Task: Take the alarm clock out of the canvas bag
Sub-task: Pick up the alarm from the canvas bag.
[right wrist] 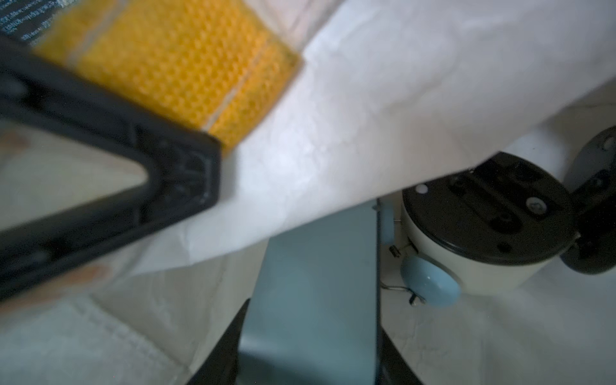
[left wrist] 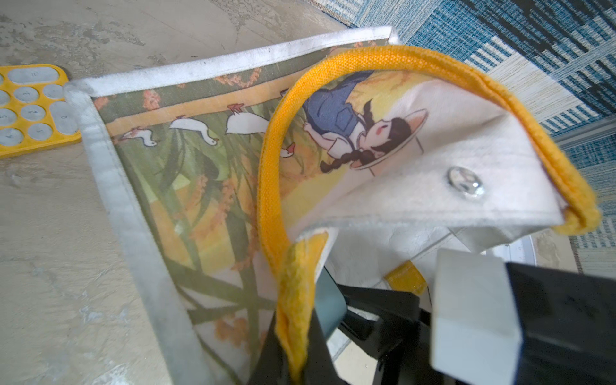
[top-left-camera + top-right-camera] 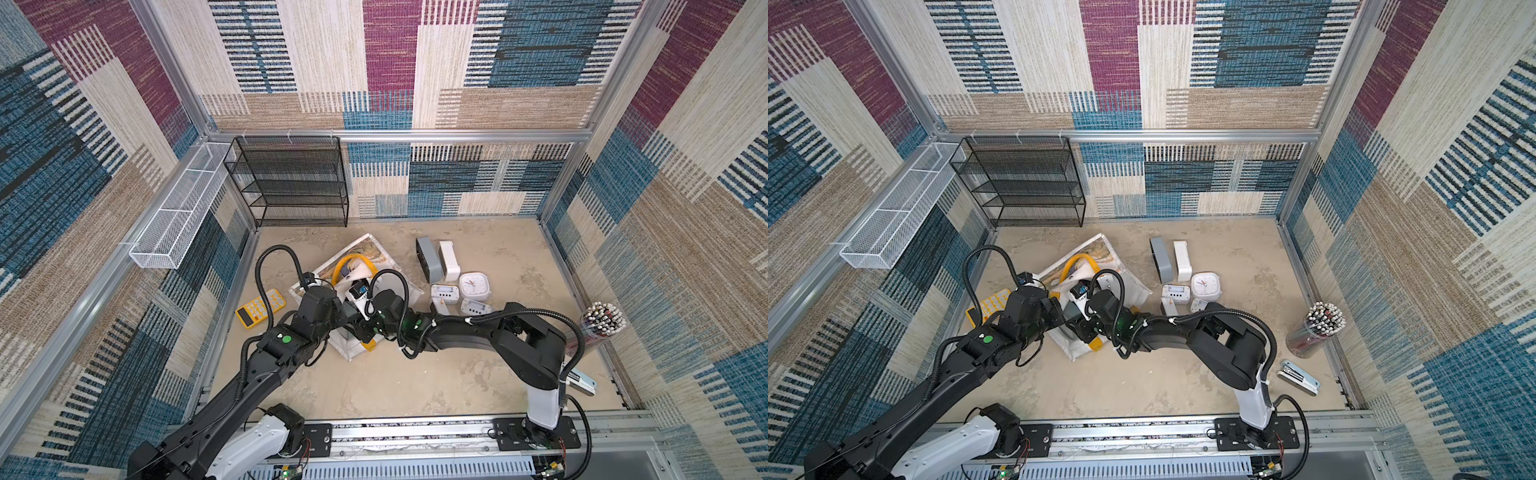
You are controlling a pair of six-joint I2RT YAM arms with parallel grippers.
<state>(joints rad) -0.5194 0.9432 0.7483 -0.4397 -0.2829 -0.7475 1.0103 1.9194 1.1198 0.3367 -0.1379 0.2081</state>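
Observation:
The canvas bag [image 3: 365, 257] lies on the table with its printed side [image 2: 186, 173] up. My left gripper [image 2: 296, 363] is shut on the bag's yellow strap handle [image 2: 266, 186] and holds the mouth of the bag up. My right gripper [image 1: 310, 350] reaches into the bag under the white fabric [image 1: 366, 100]. Its black fingers [image 1: 220, 353] press both sides of a blue-grey block-shaped alarm clock [image 1: 313, 283]. Deeper in the bag lies a cream twin-bell clock [image 1: 483, 230] with a black back. In both top views the arms hide the two grippers' jaws and the held clock.
Several clocks [image 3: 473, 284] and a grey box-shaped one [image 3: 430, 259] stand right of the bag. A yellow calculator [image 3: 259, 309] lies on its left. A black mesh shelf [image 3: 291, 183] and a white mesh basket [image 3: 178, 216] line the back left. A pencil jar [image 3: 602, 324] and a stapler [image 3: 582, 380] sit at the right.

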